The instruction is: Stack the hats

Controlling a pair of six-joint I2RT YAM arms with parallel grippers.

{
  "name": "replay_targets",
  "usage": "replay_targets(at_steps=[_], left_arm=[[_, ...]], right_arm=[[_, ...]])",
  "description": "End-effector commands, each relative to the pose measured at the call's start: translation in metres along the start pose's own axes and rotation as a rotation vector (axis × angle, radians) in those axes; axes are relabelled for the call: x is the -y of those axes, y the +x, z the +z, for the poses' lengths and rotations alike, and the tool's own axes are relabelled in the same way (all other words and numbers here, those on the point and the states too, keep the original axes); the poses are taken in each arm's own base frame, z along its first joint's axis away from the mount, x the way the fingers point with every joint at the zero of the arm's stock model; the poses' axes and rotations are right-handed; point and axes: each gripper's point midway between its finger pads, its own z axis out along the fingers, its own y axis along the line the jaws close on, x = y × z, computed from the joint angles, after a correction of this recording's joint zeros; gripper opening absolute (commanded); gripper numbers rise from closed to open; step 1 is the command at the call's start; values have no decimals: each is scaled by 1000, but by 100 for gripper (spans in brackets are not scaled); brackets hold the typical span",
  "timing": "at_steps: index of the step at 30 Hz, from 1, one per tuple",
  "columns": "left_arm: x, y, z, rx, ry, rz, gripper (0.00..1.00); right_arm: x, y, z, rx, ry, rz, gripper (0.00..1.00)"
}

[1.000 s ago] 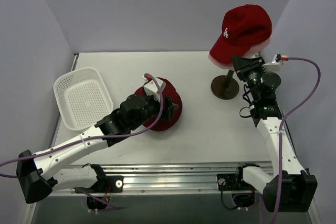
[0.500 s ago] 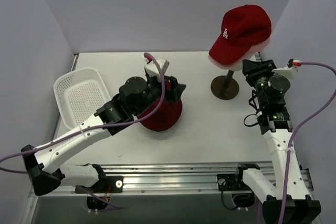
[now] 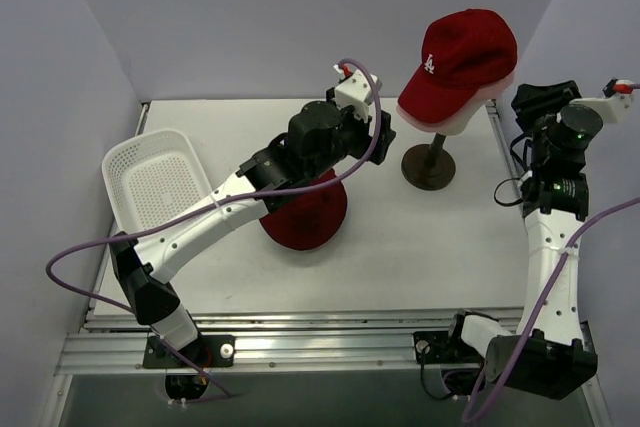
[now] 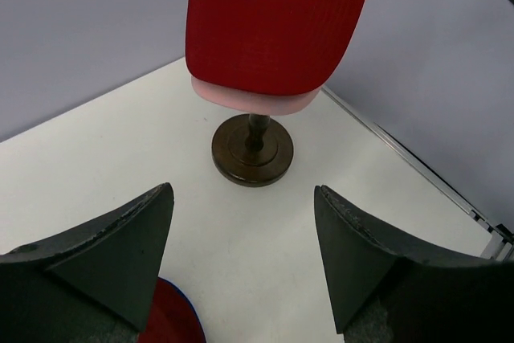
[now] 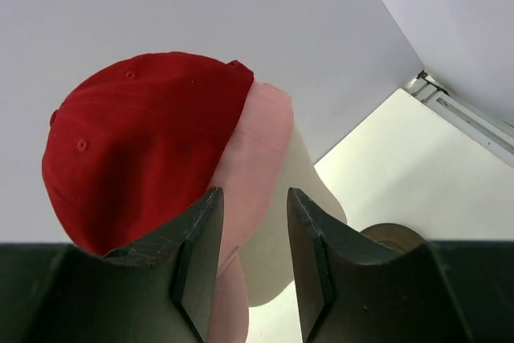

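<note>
White desk [image 3: 420, 247], lilac walls [image 3: 250, 17]. I see the red cap [image 3: 465, 52] on the stand [image 3: 430, 165], brim toward my left tool [image 4: 242, 194], jaws wide, empty; right tool [image 5: 253, 198] stands half released behind it.

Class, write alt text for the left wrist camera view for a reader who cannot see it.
A red cap sits over a pink cap on a stand with a round dark base, on a white table. The left arm's open, empty jaws frame the bottom edge, a sliver of dark red hat between them.
</note>
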Motion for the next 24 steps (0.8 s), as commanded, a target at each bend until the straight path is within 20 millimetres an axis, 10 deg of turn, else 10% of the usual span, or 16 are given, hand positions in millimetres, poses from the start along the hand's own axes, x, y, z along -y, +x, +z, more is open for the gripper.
replay_targets(at_steps=[1, 24], left_arm=[[-4, -23, -6, 61, -13, 28, 80], [21, -2, 109, 18, 47, 100, 79]], right_arm=[[-26, -26, 7, 38, -80, -10, 34], [-25, -29, 80, -90, -266, 60, 31]])
